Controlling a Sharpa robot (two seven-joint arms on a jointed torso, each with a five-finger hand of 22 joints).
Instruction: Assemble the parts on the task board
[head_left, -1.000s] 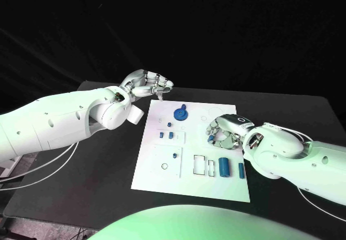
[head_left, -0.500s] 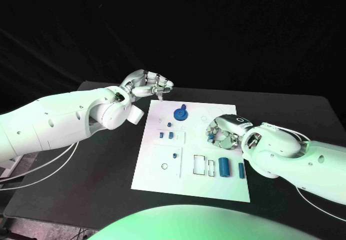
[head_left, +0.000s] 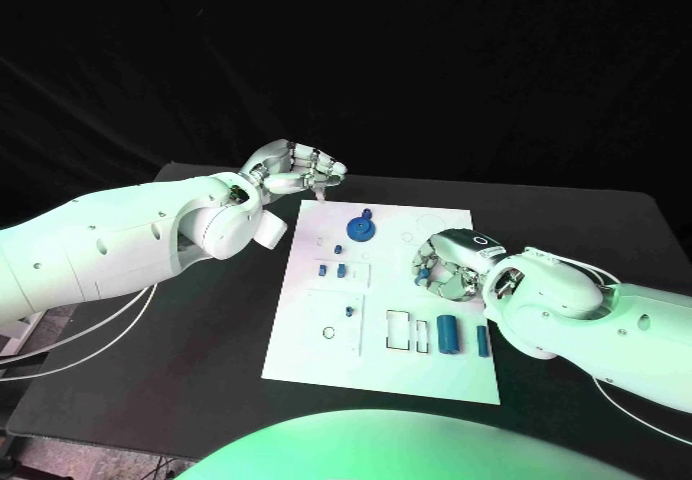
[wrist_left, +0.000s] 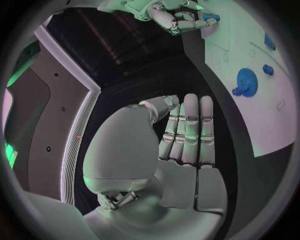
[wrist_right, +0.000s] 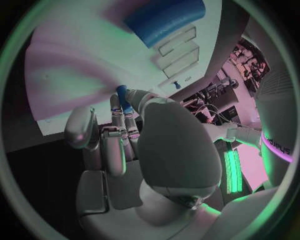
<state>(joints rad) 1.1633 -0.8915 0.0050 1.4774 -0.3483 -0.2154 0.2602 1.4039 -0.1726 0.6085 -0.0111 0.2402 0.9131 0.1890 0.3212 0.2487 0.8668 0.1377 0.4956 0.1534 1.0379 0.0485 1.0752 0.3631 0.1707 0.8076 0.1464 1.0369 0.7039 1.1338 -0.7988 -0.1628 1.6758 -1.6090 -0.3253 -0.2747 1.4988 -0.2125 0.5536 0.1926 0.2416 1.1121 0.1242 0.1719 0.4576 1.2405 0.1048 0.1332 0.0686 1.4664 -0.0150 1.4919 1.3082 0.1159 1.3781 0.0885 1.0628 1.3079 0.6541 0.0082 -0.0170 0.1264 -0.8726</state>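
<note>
**Right hand gripping a blue part over the board; left hand idling at the far corner**

Nearest to me, I am seeing two blue cylinders (head_left: 451, 334) lying side by side on the near right of the task board (head_left: 325, 355), just beside a row of empty rectangular slots (head_left: 407, 330). In the right wrist view one cylinder (wrist_right: 165, 21) is lying close ahead of the fingers.

Further in, my right hand (head_left: 447, 266) is hovering over the board's right edge, fingers curled in and pinching a small blue part (wrist_right: 122, 94) at their tips. Beside it, toward the board's middle, two small blue pieces (head_left: 333, 269) are sitting in a recessed square.

Further still, a blue gear (head_left: 361, 229) is lying flat on the far part of the board, with a small blue piece (head_left: 338, 249) just near of it.

Farthest out, my left hand (head_left: 297, 167) is hanging at the board's far left corner, holding nothing; in the left wrist view its fingers (wrist_left: 190, 132) are lying straight and close together.
</note>
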